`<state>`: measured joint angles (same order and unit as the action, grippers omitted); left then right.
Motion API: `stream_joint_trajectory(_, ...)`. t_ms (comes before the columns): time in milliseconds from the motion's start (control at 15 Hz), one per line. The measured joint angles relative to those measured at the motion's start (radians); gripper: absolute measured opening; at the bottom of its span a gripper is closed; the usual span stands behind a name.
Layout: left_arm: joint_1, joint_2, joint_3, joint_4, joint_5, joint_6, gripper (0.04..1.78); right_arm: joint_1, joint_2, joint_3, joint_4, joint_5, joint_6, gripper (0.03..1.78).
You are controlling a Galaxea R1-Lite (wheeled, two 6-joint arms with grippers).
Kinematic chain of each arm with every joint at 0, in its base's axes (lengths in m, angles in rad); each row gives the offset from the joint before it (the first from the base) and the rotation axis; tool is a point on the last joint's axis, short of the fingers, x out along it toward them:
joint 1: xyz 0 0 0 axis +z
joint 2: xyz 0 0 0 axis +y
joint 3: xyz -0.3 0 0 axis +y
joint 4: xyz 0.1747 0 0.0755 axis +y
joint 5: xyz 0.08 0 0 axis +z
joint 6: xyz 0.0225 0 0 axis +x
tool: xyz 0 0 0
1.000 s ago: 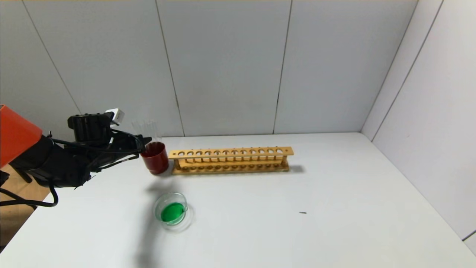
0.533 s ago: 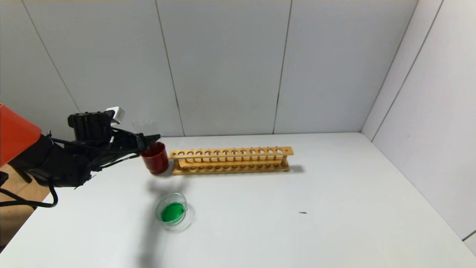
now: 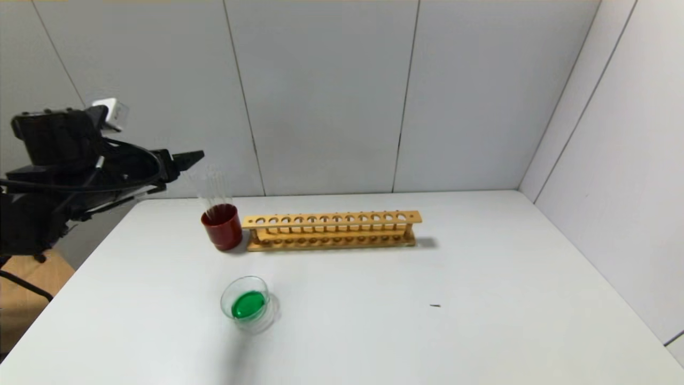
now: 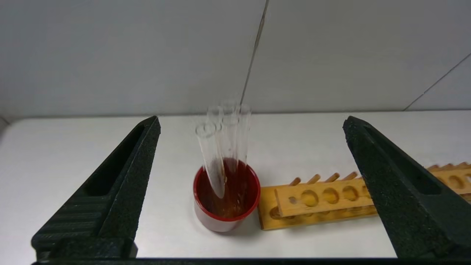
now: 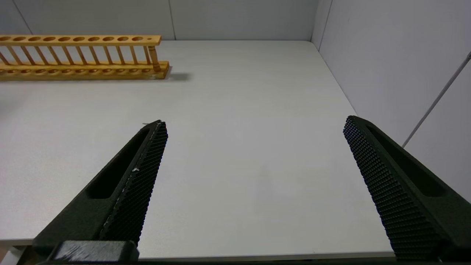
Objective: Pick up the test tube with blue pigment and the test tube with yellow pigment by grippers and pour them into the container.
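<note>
My black left gripper (image 3: 184, 159) has risen off the dark red cup (image 3: 222, 227), fingers wide, empty. I count four clear tubes (image 4: 224, 147), one green-filled glass dish (image 3: 247, 305), one wooden rack (image 3: 331, 230).

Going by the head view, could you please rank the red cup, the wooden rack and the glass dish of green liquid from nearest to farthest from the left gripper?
From the left gripper:
1. Red cup, just below and ahead of it.
2. Wooden rack, beside the cup, stretching rightward.
3. Glass dish, toward the table's front edge.
</note>
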<state>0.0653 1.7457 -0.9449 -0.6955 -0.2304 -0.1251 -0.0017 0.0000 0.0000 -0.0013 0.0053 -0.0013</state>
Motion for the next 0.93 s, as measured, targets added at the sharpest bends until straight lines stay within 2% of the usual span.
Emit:
stream_joint_trajectory(533, 0.05, -0.573, 0.042, 0.362, 0.014, 0.062, 1.75, 0.0, 0.0, 0.0, 0.0, 0.0, 0.0, 1.75)
stream_joint_trajectory(933, 0.061, -0.989, 0.108, 0.681, 0.086, 0.066, 1.75, 0.0, 0.0, 0.0, 0.0, 0.0, 0.0, 1.75)
